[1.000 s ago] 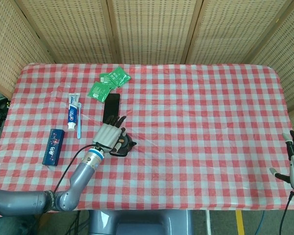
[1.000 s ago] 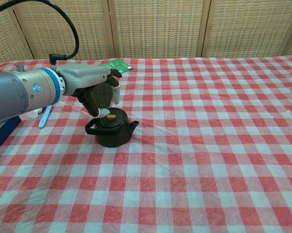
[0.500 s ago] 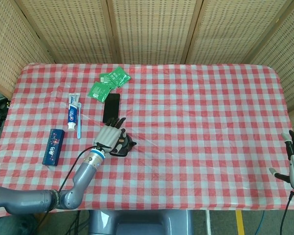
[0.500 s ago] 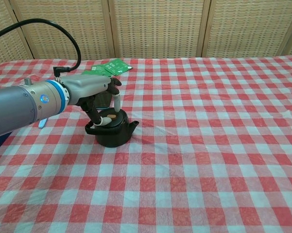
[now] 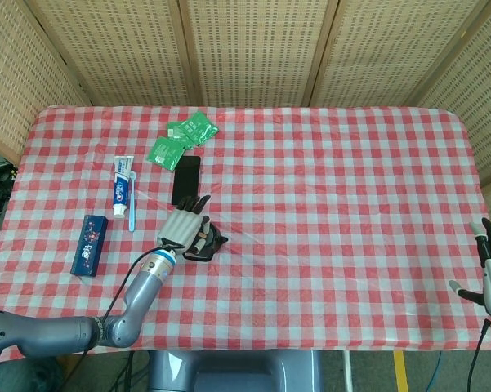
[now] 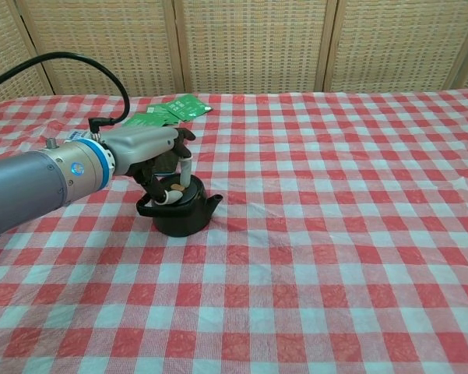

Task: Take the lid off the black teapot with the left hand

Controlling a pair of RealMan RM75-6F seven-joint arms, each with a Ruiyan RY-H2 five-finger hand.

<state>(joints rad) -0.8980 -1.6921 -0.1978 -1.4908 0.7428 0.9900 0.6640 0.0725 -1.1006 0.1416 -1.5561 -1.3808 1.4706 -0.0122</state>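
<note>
fingers (image 6: 184,171) of the left hand (image 6: 144,146) curled down around the lid (image 6: 176,192) of the black teapot (image 6: 181,213), grip uncertain

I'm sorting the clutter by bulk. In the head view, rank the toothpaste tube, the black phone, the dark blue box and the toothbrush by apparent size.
1. Dark blue box.
2. Toothpaste tube and black phone: they look alike, so no ranking between them.
3. Toothbrush: about as long, but far thinner.

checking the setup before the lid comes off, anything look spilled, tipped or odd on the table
Nothing stands out. The teapot stands upright with its lid on, under the left hand. The toothpaste, phone and green packets lie flat, and the cloth looks dry.
</note>
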